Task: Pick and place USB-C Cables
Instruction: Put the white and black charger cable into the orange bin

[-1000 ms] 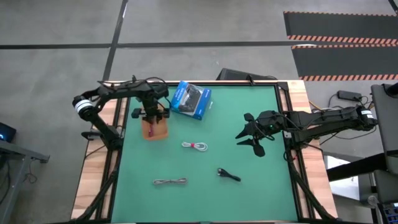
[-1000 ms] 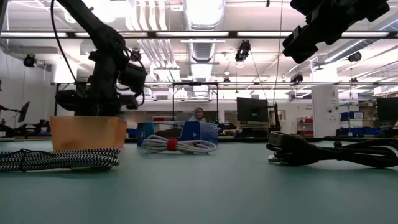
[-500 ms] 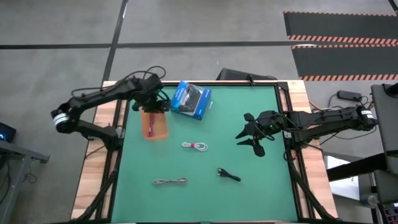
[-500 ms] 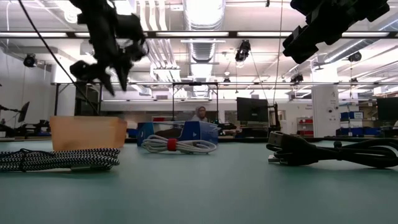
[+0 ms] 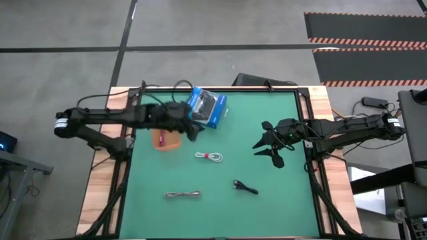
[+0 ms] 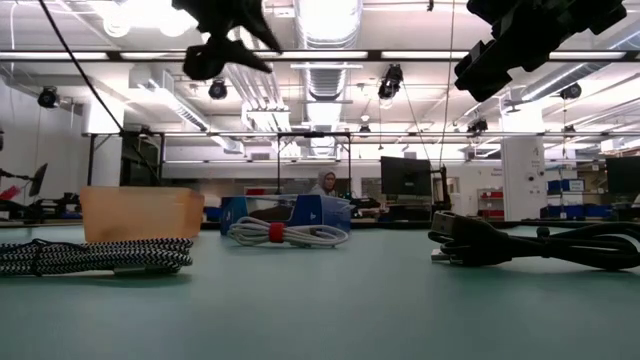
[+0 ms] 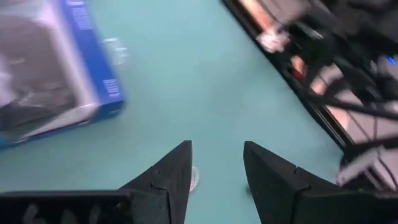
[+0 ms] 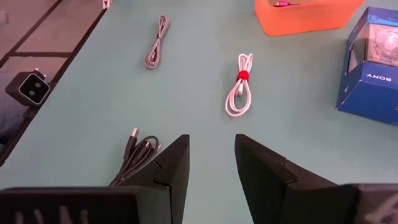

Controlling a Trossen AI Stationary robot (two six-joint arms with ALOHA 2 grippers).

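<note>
The left tool (image 5: 191, 128) hangs above the green counter (image 5: 280, 200), between the brown tray (image 5: 167, 139) and the blue box (image 5: 206, 107). In its wrist view its two dark fingers (image 7: 171, 174) stand a little apart with only counter between them, so it holds nothing. In the low view it sits high, well above the things on the counter.

The right tool (image 5: 265, 142) hovers over the right part of the counter, clear of every cable. Its fingers (image 8: 171, 168) are also slightly parted and empty.

The white cable with a red tie (image 5: 209, 156) lies coiled near the middle of the counter, just below the tray and the box and apart from both. The grey braided cable (image 5: 183, 195) lies folded in a narrow bundle near the front edge, left of centre. The black cable (image 5: 245, 187) lies to its right, nearer the right tool but not touching it. A dark red cable (image 5: 162, 138) shows inside the tray; in the right wrist view a bit of it peeks over the tray's rim (image 8: 281, 3).

In the low view a person (image 6: 325, 183) sits in the room far behind the counter.
</note>
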